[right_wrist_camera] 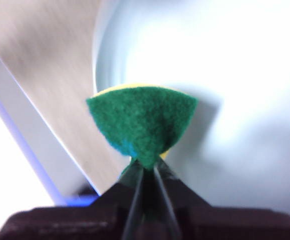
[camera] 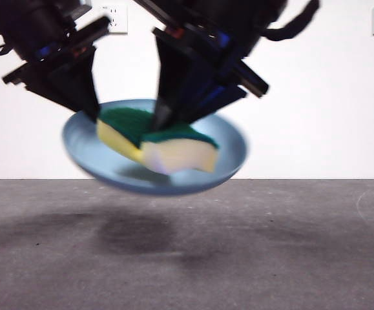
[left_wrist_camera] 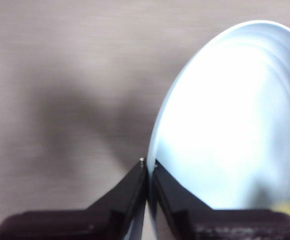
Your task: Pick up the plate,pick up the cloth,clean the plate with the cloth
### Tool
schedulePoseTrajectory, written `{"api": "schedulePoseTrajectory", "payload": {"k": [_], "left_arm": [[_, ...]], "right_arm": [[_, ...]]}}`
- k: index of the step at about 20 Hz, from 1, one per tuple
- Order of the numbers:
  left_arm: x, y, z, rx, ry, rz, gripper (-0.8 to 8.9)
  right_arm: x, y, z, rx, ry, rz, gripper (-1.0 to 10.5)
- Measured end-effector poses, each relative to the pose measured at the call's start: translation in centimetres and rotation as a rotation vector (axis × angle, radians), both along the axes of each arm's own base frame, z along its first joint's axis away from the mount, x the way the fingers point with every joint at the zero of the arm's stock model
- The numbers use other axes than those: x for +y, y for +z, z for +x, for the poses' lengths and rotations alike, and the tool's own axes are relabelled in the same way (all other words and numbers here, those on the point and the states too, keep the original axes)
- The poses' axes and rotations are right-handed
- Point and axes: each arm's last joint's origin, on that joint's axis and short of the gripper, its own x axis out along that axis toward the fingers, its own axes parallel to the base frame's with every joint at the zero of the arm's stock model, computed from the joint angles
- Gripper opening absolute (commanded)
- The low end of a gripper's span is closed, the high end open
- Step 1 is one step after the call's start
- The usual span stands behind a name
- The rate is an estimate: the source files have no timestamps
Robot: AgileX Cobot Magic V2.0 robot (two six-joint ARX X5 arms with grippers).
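The light blue plate (camera: 103,158) hangs tilted in the air above the grey table. My left gripper (camera: 90,113) is shut on its left rim; in the left wrist view the jaws (left_wrist_camera: 149,165) pinch the rim of the plate (left_wrist_camera: 230,120). The cloth is a yellow sponge with a green scouring layer (camera: 167,145). My right gripper (camera: 161,119) is shut on it and holds it against the inside of the plate. In the right wrist view the gripper (right_wrist_camera: 147,167) pinches the green layer (right_wrist_camera: 142,120) over the plate (right_wrist_camera: 225,75).
The grey table (camera: 187,258) lies below, with shadows under the plate. A white wall with sockets (camera: 115,18) stands behind. A faint curved mark (camera: 367,206) shows at the table's right.
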Motion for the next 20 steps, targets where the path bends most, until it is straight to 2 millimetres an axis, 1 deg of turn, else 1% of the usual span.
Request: {"api": "schedulePoseTrajectory", "payload": {"k": [1,2,4,5,11,16,18,20], "left_arm": [[0.1,-0.2,0.2,-0.015,0.018,0.039,-0.08],[0.2,-0.6,0.5,-0.010,0.026,0.056,-0.08],[0.2,-1.7,1.3,0.024,0.030,0.078,-0.08],[0.2,-2.1,1.6,0.037,0.033,0.084,-0.08],[0.5,-4.8,3.5,0.091,0.066,0.121,-0.08],[0.7,-7.8,5.1,0.156,0.085,0.141,-0.08],[0.5,-9.0,5.6,0.184,0.085,0.147,-0.03],[0.5,-9.9,5.9,0.203,0.089,0.153,0.08]], "right_arm": [[-0.4,0.4,-0.3,0.004,0.003,-0.011,-0.1],[-1.1,1.2,-0.8,-0.007,0.003,-0.005,-0.1],[-2.6,3.6,-1.9,-0.077,-0.017,0.035,-0.1],[-3.2,4.4,-2.3,-0.109,-0.032,0.047,-0.1],[-7.1,8.2,-4.7,-0.276,-0.147,0.073,-0.1],[-10.3,10.4,-6.9,-0.389,-0.254,0.096,-0.1],[-11.1,10.7,-7.4,-0.396,-0.277,0.102,-0.1],[-11.3,10.5,-7.6,-0.382,-0.279,0.086,-0.1]]}}
